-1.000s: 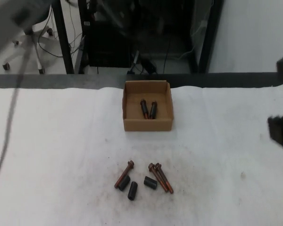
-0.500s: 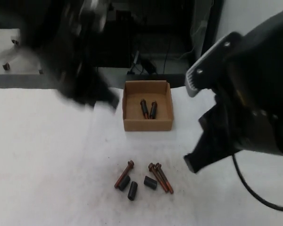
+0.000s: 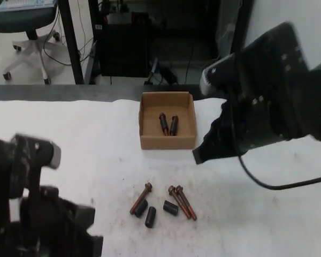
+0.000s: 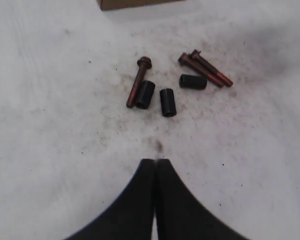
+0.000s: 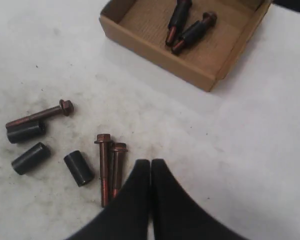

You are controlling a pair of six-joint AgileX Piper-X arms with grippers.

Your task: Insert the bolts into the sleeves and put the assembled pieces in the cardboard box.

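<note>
Hovering with left gripper and right gripper fingers pressed together above three bolts and three sleeves on the table, near the cardboard box.

Lab: white-covered bench, office chair, cabled equipment rack behind.

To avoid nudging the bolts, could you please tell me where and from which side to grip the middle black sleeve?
Probably at mid-length, across its round sides, coming straight down from above: the middle sleeve lies flat on the cloth, apart from the neighbouring sleeve, with bare cloth on both sides.
</note>
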